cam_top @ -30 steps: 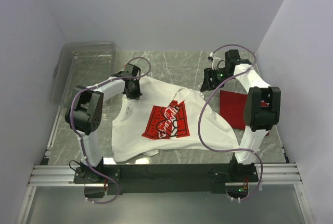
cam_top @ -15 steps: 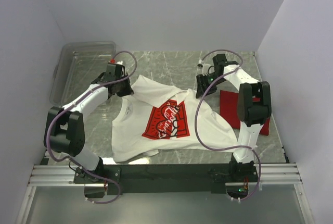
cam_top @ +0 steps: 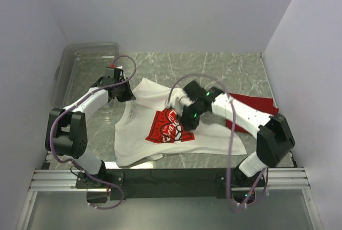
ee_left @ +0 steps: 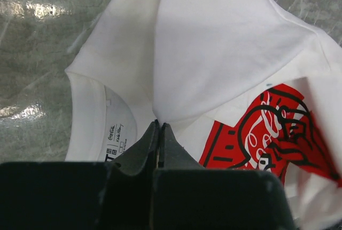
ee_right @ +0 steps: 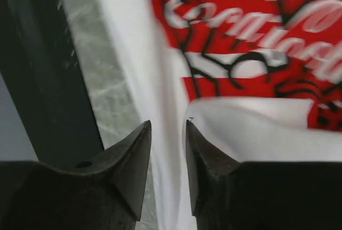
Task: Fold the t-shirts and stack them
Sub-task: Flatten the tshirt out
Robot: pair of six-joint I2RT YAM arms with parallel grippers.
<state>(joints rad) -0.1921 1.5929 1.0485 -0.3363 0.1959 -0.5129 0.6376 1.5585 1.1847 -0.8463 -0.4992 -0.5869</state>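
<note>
The white t-shirt (cam_top: 131, 144) lies spread in the middle of the table, its red Coca-Cola print (cam_top: 163, 132) facing up. My left gripper (cam_top: 124, 95) is shut on a fold of white cloth at the shirt's far left corner, next to the neck label (ee_left: 109, 133); in the left wrist view the gripper (ee_left: 158, 124) pinches that fold (ee_left: 224, 43). My right gripper (cam_top: 187, 122) hovers over the print, and in the right wrist view the gripper (ee_right: 167, 125) has its jaws a little apart with white cloth (ee_right: 155, 80) showing below the gap. The red t-shirt (cam_top: 256, 104) lies at the right, partly hidden behind the right arm.
A clear plastic bin (cam_top: 88, 53) stands at the far left corner. Grey marble table top (cam_top: 214, 67) stretches behind the shirts. The black base rail (ee_right: 43, 80) runs along the table's near edge. White walls close in on the left, back and right.
My right arm swung from the far right side to above the print, and its jaws narrowed. The left gripper moved left with the shirt's corner, then held still.
</note>
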